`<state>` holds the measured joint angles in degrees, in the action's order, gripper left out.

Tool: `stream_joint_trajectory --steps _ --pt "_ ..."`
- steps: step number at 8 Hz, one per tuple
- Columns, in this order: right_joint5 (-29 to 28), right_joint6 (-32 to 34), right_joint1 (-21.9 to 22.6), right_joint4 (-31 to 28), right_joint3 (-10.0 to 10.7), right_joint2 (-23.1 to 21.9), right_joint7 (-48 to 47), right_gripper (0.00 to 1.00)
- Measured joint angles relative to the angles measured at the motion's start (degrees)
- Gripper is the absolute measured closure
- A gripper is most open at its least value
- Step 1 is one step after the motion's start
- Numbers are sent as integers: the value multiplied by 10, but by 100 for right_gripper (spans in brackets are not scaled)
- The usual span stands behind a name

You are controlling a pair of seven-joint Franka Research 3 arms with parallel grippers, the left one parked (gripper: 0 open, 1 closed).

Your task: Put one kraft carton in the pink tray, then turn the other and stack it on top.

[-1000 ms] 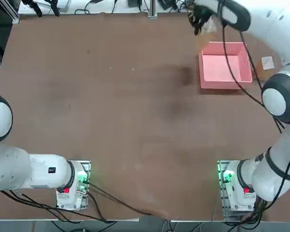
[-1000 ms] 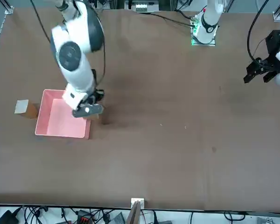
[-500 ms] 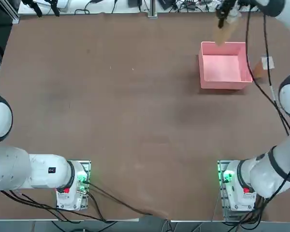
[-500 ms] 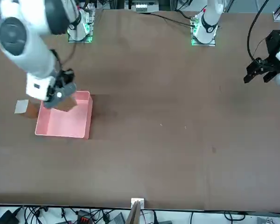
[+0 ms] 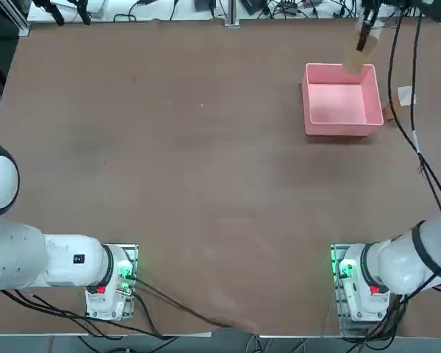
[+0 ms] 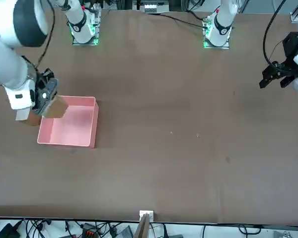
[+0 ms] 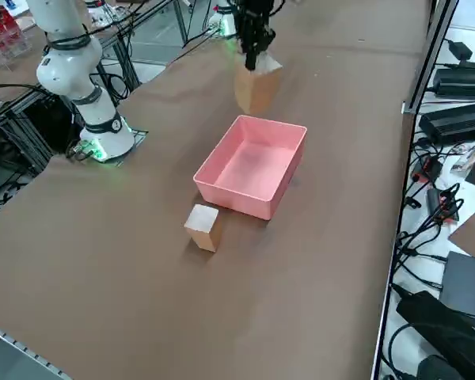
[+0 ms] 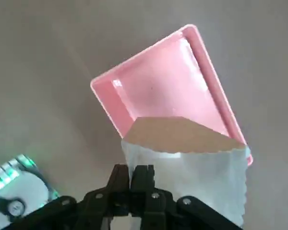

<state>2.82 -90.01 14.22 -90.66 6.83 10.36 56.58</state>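
Brown table (image 5: 206, 162) fills the top view, cables and equipment along its far edge; listed left to right in that view

1. Pink tray (image 5: 343, 126): square, shallow, raised walls, resting near the table's far right corner. Nothing lies inside it in the top, side or wrist views. Status: not yet loaded.

2. Held kraft carton (image 5: 359, 55): brown body with a pale sealed top. It hangs in the air from the right gripper (image 5: 363, 35), whose fingers are clenched on that top edge. Position: above the tray's far wall, towards its right corner, not inside and not touching in the side view. Status: lifted, in transit; judged to be the first carton, still to be lowered and released into the tray.

3. Second kraft carton (image 5: 401, 101): small, brown with a pale top face, standing on the table just beside the tray's right wall. Status: untouched.

Progress, as judged: first placement underway, not complete. Outstanding: set the held carton in the tray, then pick up, turn and stack the second
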Motion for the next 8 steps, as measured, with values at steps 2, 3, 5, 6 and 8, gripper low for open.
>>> stream_joint_trajectory --steps 2,3,5,6,8 --pt "0 -93 -22 -89 0 -26 84 98" --pt "0 -146 -30 -143 0 -43 114 98" --pt "0 -243 -42 -240 0 -68 187 98" --pt "0 -288 -45 -278 0 -71 216 98" --pt "0 -367 -45 -333 0 -73 246 98"
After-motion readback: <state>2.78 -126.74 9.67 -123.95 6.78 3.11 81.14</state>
